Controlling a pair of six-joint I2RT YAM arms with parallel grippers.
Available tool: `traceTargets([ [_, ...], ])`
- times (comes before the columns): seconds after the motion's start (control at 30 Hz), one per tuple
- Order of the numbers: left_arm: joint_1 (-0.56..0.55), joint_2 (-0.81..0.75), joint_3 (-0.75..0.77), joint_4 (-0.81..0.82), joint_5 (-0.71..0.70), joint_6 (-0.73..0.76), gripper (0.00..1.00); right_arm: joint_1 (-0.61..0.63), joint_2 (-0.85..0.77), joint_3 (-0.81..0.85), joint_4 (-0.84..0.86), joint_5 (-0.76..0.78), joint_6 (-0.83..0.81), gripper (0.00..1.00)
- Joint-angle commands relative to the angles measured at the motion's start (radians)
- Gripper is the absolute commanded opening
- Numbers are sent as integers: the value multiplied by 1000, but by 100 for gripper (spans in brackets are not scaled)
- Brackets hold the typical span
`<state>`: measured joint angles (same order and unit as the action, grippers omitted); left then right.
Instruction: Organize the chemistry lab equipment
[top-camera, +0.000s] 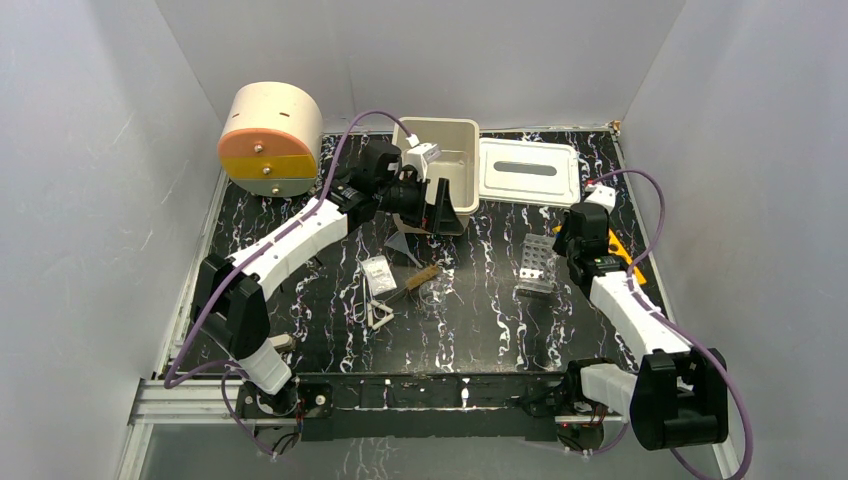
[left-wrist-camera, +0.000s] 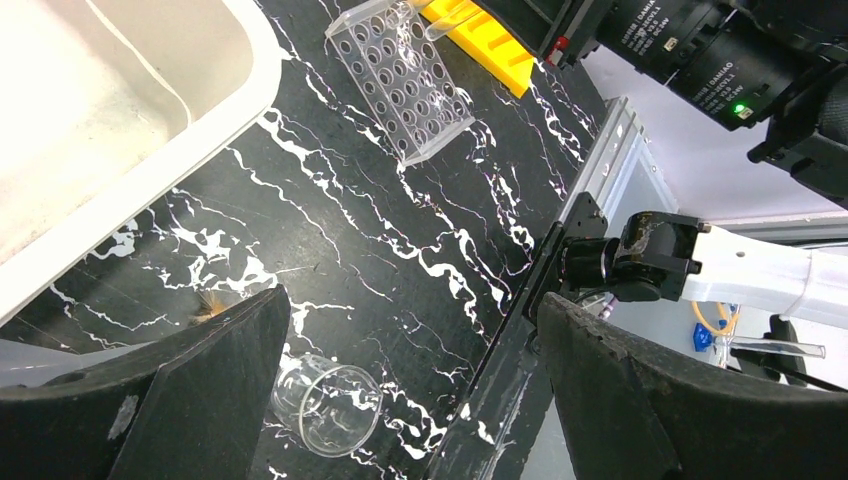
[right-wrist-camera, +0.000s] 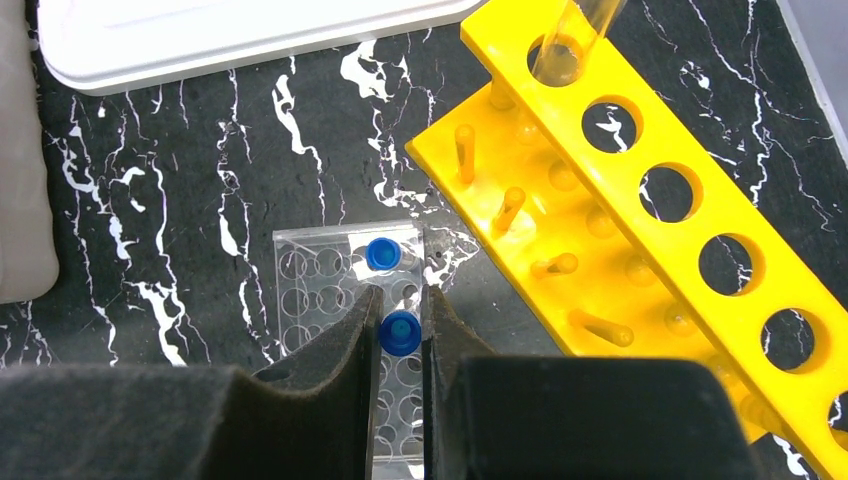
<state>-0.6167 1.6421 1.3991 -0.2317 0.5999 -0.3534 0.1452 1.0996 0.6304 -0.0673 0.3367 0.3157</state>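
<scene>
The right pincer (right-wrist-camera: 402, 296) gripped a blue-capped vial (right-wrist-camera: 400, 332) at lower centre of the right wrist view, directly over the grey holed rack (right-wrist-camera: 305, 285), presumably to seat it. The left pincer (left-wrist-camera: 410, 302) stood wide open, empty.

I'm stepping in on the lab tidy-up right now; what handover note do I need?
Left gripper: open, empty, beside the beige bin.
Right gripper: shut on a blue-capped vial over the clear rack.
Done: second vial sits in that rack; a glass tube stands in the yellow rack.
To do: seat the held vial; packet, triangle frame, brown-bristled brush and glass cup lie loose.
</scene>
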Motion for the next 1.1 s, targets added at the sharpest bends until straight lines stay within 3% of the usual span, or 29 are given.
traceTargets([
  [0.0,12,-51,-11,16,40,-10,94,-3,21,-10,105,13,13,17],
  [0.43,26,-58,-20,29,53,-19,94,-4,55,-34,161,17,5,20],
  [0.7,33,-65,-31,34,54,-22,94,-4,85,-13,135,-10,-4,37],
  [1.07,37,-66,-37,32,57,-19,94,-5,105,61,70,-47,10,41],
])
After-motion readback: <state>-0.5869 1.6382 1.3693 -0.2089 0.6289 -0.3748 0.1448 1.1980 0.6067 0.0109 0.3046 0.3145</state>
